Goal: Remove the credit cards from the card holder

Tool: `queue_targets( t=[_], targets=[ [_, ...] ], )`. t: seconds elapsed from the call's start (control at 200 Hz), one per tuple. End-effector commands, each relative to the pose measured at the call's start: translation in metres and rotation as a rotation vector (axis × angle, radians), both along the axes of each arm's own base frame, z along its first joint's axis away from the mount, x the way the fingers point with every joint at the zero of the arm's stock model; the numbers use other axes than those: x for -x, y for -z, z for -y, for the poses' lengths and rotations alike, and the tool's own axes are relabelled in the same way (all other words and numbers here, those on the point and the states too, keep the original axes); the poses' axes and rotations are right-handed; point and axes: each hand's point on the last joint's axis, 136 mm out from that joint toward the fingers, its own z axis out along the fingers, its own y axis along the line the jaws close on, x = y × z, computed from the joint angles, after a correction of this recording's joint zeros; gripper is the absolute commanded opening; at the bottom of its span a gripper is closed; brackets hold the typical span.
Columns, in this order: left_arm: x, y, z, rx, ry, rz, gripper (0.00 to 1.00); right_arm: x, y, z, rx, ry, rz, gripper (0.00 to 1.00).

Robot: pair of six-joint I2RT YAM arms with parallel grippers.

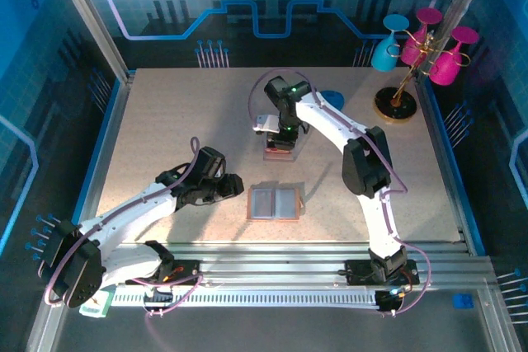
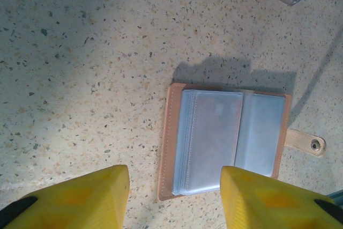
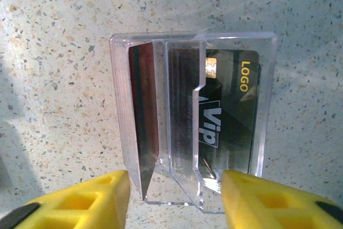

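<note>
Card holder (image 2: 225, 140) lies open beside the left gripper (image 2: 174, 181) - jaws spread, holding nothing. Right gripper (image 3: 174, 181) is also spread, empty, over the clear box (image 3: 187, 38), where a dark card (image 3: 236, 111) and a reddish card (image 3: 146, 122) stand - drop-off step, I'd judge. Next: check the sleeves for a third card. Glass stand (image 1: 402, 96) is well off, not in the way.

Card holder (image 2: 230, 138) tan-rimmed, pale blue inside; black card (image 3: 236, 105), yellow lettering.

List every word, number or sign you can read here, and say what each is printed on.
"LOGO": yellow, on the black card in the clear box.
"ViP": white, on the same card.
Fine print beside it: too small to read.
Card holder: no text visible.
</note>
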Motion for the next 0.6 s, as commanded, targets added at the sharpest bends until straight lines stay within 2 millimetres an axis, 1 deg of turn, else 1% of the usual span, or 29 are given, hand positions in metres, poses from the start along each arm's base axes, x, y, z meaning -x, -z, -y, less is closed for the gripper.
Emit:
queue_targets(
  t=[0.0, 0.045, 0.055, 0.09, 0.115, 0.13, 0.14, 0.27, 0.395, 0.455, 0.595],
  targets=[
    [-0.001, -0.002, 0.0, 0.014, 0.001, 0.005, 0.49, 0.003, -0.008, -0.005, -0.014, -0.001, 0.036, 0.56],
    [-0.001, -0.003, 0.0, 0.016, 0.0, 0.007, 0.49, 0.004, -0.006, -0.006, -0.01, 0.0, 0.039, 0.59],
    [-0.001, -0.003, 0.0, 0.016, 0.0, 0.007, 0.49, 0.004, -0.005, -0.006, -0.011, -0.001, 0.038, 0.64],
    [0.0, -0.003, 0.0, 0.017, -0.002, 0.007, 0.49, 0.004, -0.003, -0.006, -0.007, 0.001, 0.039, 0.76],
    [0.0, -0.002, -0.001, 0.015, -0.002, 0.006, 0.49, 0.003, -0.001, -0.005, -0.005, 0.005, 0.041, 0.88],
    [0.0, -0.002, -0.001, 0.016, -0.004, 0.006, 0.49, 0.003, 0.0, -0.005, -0.002, 0.006, 0.042, 0.98],
    [0.0, -0.003, -0.001, 0.017, -0.004, 0.007, 0.49, 0.003, 0.001, -0.005, -0.001, 0.007, 0.043, 1.0],
    [0.001, -0.002, -0.002, 0.017, -0.005, 0.004, 0.49, 0.0, 0.011, -0.004, 0.015, 0.017, 0.047, 1.0],
    [0.001, -0.002, -0.002, 0.016, -0.008, 0.003, 0.49, -0.008, 0.016, -0.002, 0.031, 0.034, 0.083, 1.0],
    [0.001, -0.002, -0.003, 0.016, -0.009, 0.005, 0.49, -0.015, 0.016, -0.001, 0.039, 0.046, 0.113, 1.0],
    [0.001, -0.002, -0.003, 0.015, -0.008, 0.008, 0.49, -0.028, 0.007, 0.001, 0.043, 0.065, 0.186, 1.0]
  ],
)
